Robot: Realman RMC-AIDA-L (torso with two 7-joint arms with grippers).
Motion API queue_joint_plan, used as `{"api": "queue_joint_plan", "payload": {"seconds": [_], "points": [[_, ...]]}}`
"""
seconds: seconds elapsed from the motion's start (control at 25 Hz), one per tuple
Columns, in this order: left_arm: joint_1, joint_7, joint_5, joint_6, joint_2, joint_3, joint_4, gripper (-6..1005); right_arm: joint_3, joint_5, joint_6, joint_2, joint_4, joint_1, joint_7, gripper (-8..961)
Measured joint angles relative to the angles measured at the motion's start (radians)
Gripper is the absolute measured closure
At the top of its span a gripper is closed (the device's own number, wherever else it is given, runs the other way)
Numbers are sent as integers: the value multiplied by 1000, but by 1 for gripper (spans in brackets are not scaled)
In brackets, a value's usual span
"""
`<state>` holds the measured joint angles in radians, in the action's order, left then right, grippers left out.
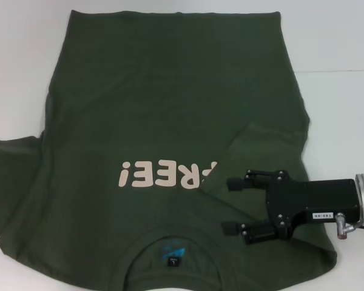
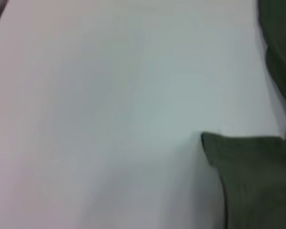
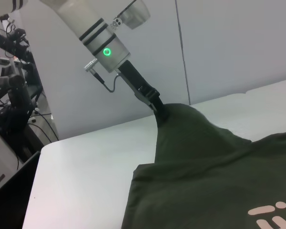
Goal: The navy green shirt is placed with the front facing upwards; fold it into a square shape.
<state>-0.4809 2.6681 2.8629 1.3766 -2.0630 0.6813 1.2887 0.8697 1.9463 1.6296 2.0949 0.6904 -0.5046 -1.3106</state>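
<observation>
The navy green shirt lies front up on the white table, with its collar label at the near edge and its pink "FREE!" print in the middle. Its right sleeve is folded in over the body. My right gripper hovers open over the right shoulder area, its fingers pointing toward the print. In the right wrist view my left gripper is shut on the left side of the shirt, pulling the cloth up into a peak. It lies outside the head view.
White table stretches beyond the shirt's left side, ending in an edge with dark equipment past it. The left wrist view shows bare table and a corner of green shirt. A pale wall stands behind.
</observation>
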Motion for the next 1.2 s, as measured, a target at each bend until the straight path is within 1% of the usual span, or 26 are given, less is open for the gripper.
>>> {"api": "queue_joint_plan", "payload": {"seconds": [0.56, 0.76, 0.88, 0.96, 1.08, 1.16, 1.2], "points": [[8, -17, 0, -47, 0, -31, 1, 977, 4, -9, -33, 1, -38, -5, -1, 8], [-11, -21, -2, -46, 1, -26, -2, 975, 1, -9, -34, 1, -43, -8, -1, 9], [-43, -16, -4, 3, 0, -23, 2, 974, 0, -9, -38, 1, -43, -10, -3, 9], [-72, -13, -11, 61, -8, -22, 13, 973, 1, -9, -40, 0, -44, -11, -5, 9], [-119, -21, -60, 148, -46, -22, 32, 971, 0, -9, -44, 0, -51, -11, -5, 9], [-137, -24, -108, 168, -68, -18, 31, 970, 0, -9, -49, -1, -55, -11, -6, 9], [-150, -23, -139, 172, -85, -7, 24, 970, 1, -9, -50, -1, -56, -11, -6, 9]]}}
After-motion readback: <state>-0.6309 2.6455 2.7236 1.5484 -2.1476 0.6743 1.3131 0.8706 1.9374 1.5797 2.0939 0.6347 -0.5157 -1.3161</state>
